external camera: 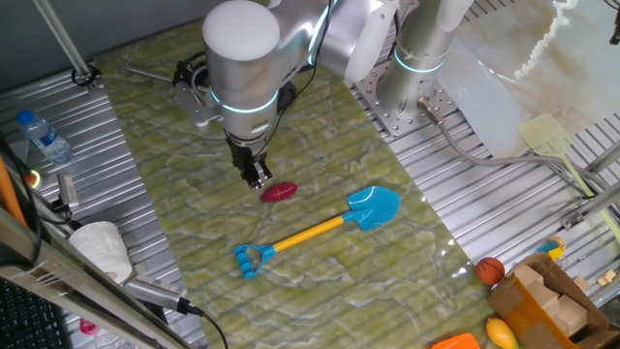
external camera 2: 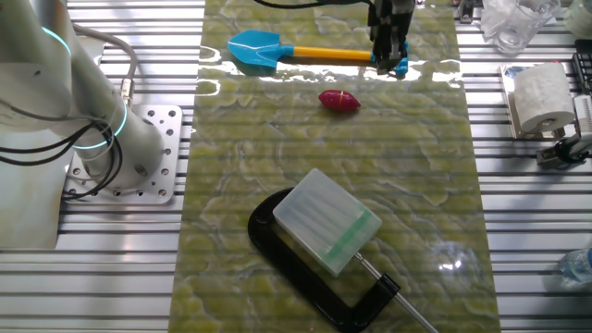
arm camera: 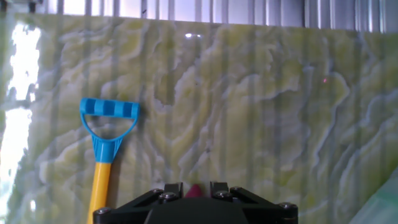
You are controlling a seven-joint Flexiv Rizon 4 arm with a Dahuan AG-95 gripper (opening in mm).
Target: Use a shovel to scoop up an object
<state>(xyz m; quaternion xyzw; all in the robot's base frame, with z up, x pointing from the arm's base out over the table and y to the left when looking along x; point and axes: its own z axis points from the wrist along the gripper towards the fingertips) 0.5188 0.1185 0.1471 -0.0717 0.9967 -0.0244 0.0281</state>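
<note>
While nothing is held, the tool (external camera: 257, 176) is poised with jaws nearly closed just above the object (external camera: 278, 192). The shovel (external camera: 320, 232) is left untouched on the worktop (external camera: 174, 145) nearby. The hand view shows its D-shaped end left of the tool.

The shovel (external camera: 315, 233) lies flat mid-mat (external camera: 320, 145), blade toward the arm's base (external camera: 417, 92); the object (external camera: 278, 192) rests just beside its shaft; the clamp (external camera 2: 326, 222) sits well apart, nearer the opposite edge.
</note>
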